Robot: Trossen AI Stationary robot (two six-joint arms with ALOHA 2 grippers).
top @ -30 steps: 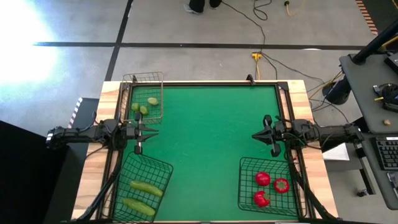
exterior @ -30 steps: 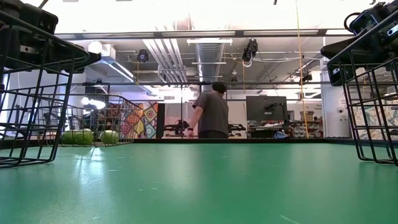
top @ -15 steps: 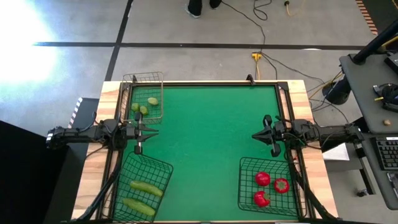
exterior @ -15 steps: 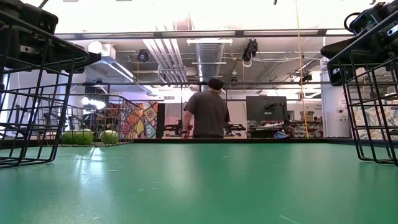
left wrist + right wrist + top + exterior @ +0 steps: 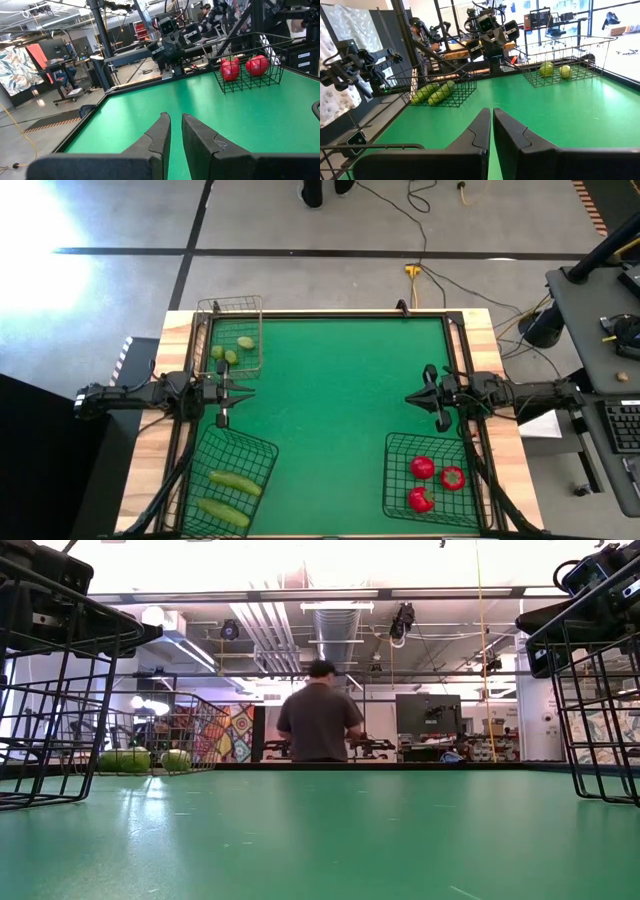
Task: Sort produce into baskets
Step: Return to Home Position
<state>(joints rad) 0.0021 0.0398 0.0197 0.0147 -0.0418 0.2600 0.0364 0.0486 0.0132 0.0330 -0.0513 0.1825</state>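
Two green cucumbers (image 5: 234, 482) lie in the near-left wire basket (image 5: 262, 448). Three red tomatoes/peppers (image 5: 423, 468) lie in the near-right basket (image 5: 392, 442). Three pale yellow-green fruits (image 5: 231, 356) lie in the narrower basket (image 5: 230, 304) at the far left. My left gripper (image 5: 250, 390) hovers shut and empty at the table's left edge, between the two left baskets. My right gripper (image 5: 410, 396) hovers shut and empty at the right edge, just beyond the red basket. Both point toward the table's middle.
The green mat (image 5: 330, 400) lies bare between the baskets. A person (image 5: 318, 715) stands in the room beyond the table's far edge. Cables lie on the floor behind the table (image 5: 415, 240).
Both arms have kept still. The person in the room behind the table has walked and turned.
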